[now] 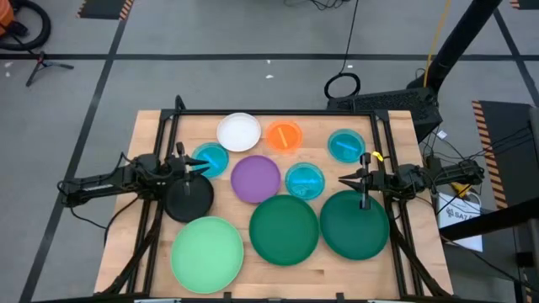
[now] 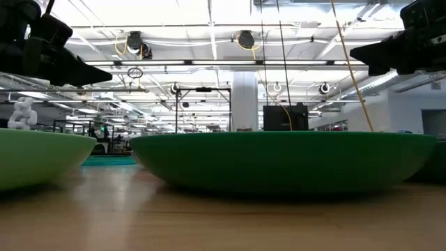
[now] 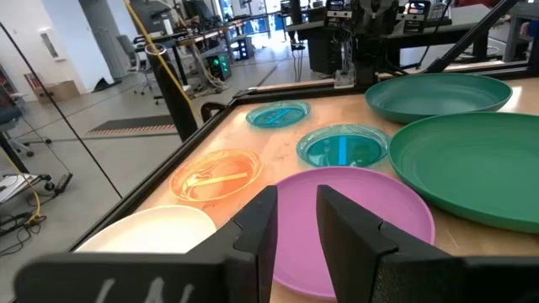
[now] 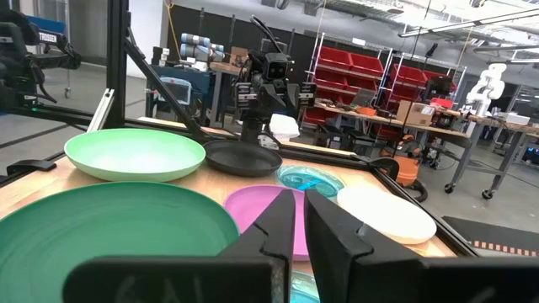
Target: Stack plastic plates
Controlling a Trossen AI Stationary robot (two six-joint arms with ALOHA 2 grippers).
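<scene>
Ten plates lie singly on the wooden table (image 1: 152,143), each flat on its base. They are a white (image 1: 238,130), an orange (image 1: 285,135), three cyan (image 1: 346,145) (image 1: 210,159) (image 1: 305,179), a purple (image 1: 255,178), a black (image 1: 189,199), a light green (image 1: 207,246) and two dark green (image 1: 284,229) (image 1: 354,223). My left gripper (image 1: 205,166) hovers over the left cyan plate's edge, narrowly open and empty; its wrist view looks over the purple plate (image 3: 362,210). My right gripper (image 1: 343,178) hovers above the right dark green plate's far-left rim, shut and empty.
A black frame (image 1: 269,113) runs along the table's far edge and both sides. Bare wood shows at the table's left side and near right corner. In the low view the light green plate (image 2: 35,157) and a dark green plate (image 2: 279,160) stand close in front.
</scene>
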